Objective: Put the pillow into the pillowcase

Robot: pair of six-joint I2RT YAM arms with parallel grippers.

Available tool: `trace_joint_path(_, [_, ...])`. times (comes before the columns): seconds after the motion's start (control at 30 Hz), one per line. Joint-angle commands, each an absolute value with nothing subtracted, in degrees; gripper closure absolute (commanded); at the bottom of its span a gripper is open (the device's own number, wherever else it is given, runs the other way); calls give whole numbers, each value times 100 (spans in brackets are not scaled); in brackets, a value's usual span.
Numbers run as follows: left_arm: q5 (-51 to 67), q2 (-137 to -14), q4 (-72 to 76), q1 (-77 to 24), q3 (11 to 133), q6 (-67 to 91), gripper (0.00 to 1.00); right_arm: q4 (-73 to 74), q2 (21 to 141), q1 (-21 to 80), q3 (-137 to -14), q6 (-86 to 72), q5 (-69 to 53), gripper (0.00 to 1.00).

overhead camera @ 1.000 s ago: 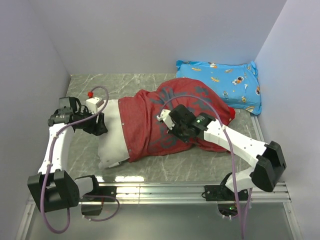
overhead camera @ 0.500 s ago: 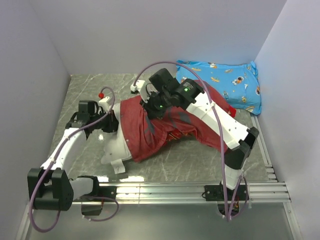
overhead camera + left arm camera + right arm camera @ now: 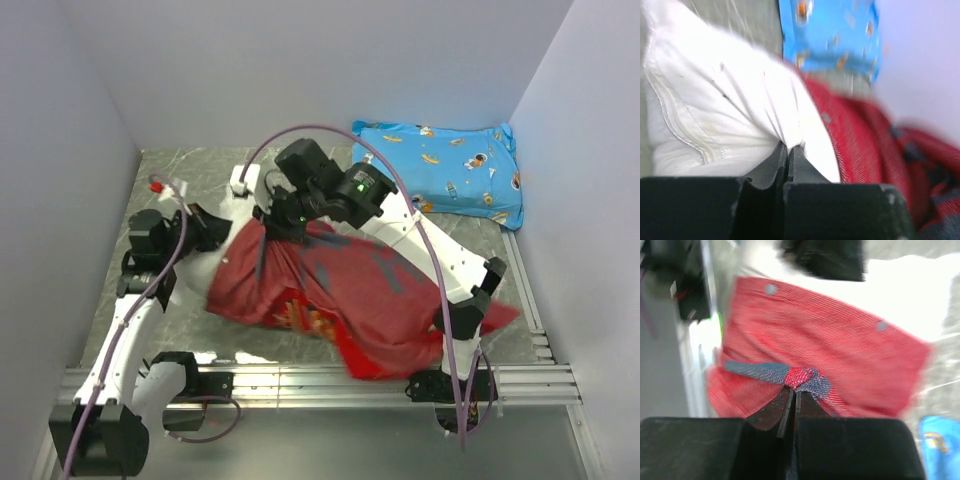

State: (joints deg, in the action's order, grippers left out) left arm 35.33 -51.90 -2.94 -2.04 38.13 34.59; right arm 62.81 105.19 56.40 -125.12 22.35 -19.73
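Right gripper [image 3: 791,390] is clamped on a bunched fold of the red pillowcase [image 3: 340,290]; left gripper [image 3: 788,147] is clamped on white pillow [image 3: 715,100] fabric. The pillowcase sprawls from mid-table to the near rail and passes beneath the right arm. The pillow sits at its left end, mostly hidden in the top view. Blue pillow [image 3: 440,170] is in the far right corner. Cartoon prints are too blurred to read.
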Motion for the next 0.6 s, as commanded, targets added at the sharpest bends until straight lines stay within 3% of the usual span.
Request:
trace_joint_path(0.0, [3973,-4633,432,-18,4333,4034,100,3405,10757,5406,-13490,2399,-1548,100])
trace_joint_path(0.43, [2743,-3613,-158,2090,4764,4237,100,371,11250,5062,-14106,2408,-282,100])
trace_joint_path(0.57, [2662,-3463,-98,2153,4667,3780,100,122,11101,5054,-13932,2303,-675,100])
